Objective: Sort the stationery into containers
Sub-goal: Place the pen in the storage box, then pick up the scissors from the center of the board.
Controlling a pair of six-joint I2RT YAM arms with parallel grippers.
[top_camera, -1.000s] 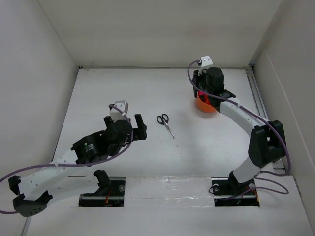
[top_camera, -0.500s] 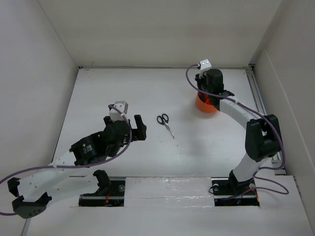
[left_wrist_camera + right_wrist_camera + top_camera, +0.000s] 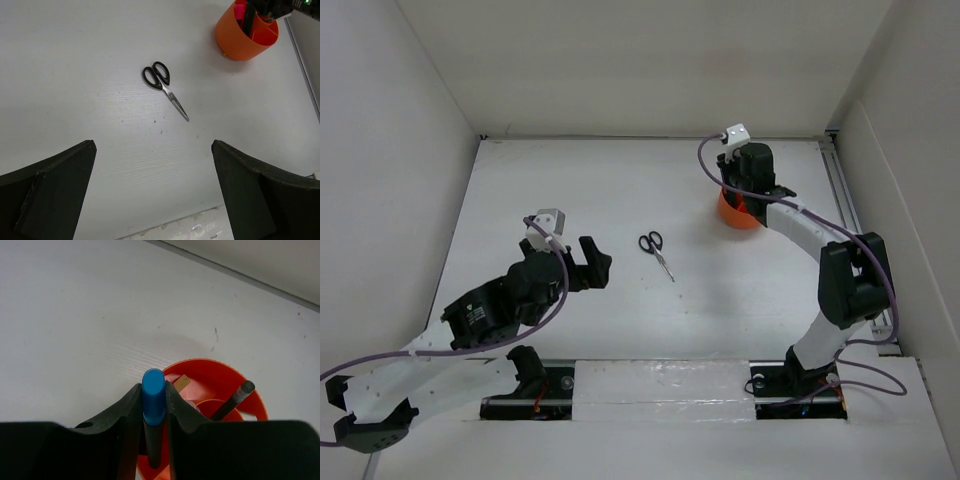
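The orange organiser (image 3: 732,212) stands at the back right; it also shows in the left wrist view (image 3: 244,39) and the right wrist view (image 3: 222,374). My right gripper (image 3: 153,395) is directly above it, shut on a blue-capped black highlighter (image 3: 153,397) held upright over the rim. A dark pen (image 3: 234,399) and a yellowish eraser (image 3: 181,383) are inside. Black-handled scissors (image 3: 657,251) lie closed mid-table, also in the left wrist view (image 3: 164,87). My left gripper (image 3: 592,262) is open and empty, left of the scissors.
White walls close in the table on the left, back and right. A rail (image 3: 847,190) runs along the right edge, just right of the organiser. Both arm bases (image 3: 535,385) sit at the near edge.
My left gripper has barely moved, still left of the scissors. My right gripper has shifted slightly over the organiser, still holding the highlighter.
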